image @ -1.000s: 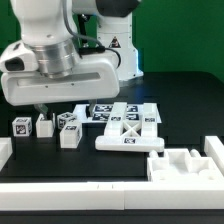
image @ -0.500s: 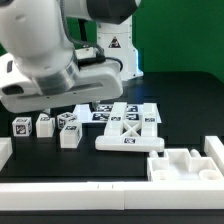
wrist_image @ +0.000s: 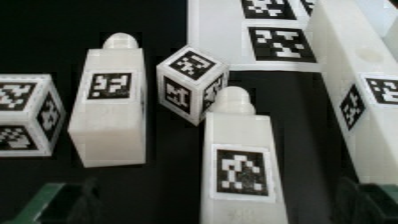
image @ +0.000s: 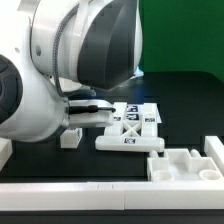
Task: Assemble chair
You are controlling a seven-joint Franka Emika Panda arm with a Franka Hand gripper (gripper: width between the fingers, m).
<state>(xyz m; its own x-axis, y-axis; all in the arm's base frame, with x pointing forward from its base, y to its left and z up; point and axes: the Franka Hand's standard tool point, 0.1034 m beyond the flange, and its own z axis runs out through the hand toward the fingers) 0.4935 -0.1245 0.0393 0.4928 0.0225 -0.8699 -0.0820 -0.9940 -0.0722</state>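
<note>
- The arm (image: 70, 60) filled the upper left of the exterior view and hid the parts on that view's left and centre. The gripper could be partly made out there.
- In the wrist view only the fingertips (wrist_image: 54, 205) showed, dark and blurred at two corners of the frame.
- The gripper (wrist_image: 217, 207) was released. Its jaws stood wide apart and clamped nothing. One pegged leg (wrist_image: 240, 150) lay between them (contact could not be judged).
- The chair was in loose white parts lying on the black table (image: 190, 100).
- A second pegged leg (wrist_image: 107, 105) lay just beside the first, its rounded peg pointing the same way.
- A tilted cube (wrist_image: 191, 85) sat between the two peg ends. Another tagged block (wrist_image: 25, 115) was cut off by the frame edge.
- A white tagged part (wrist_image: 365, 70) was also cut off, and its type could not be told.
- In the exterior view the X-braced panel (image: 128, 138) lay flat, near the marker board (image: 145, 108) behind it. One small block (image: 70, 140) showed below the arm.
- Plain edge blocks (image: 185, 165) stood in front, on that view's right.
- The markings were black-and-white square tags, sharp in the wrist view and too small to resolve in the exterior view.
</note>
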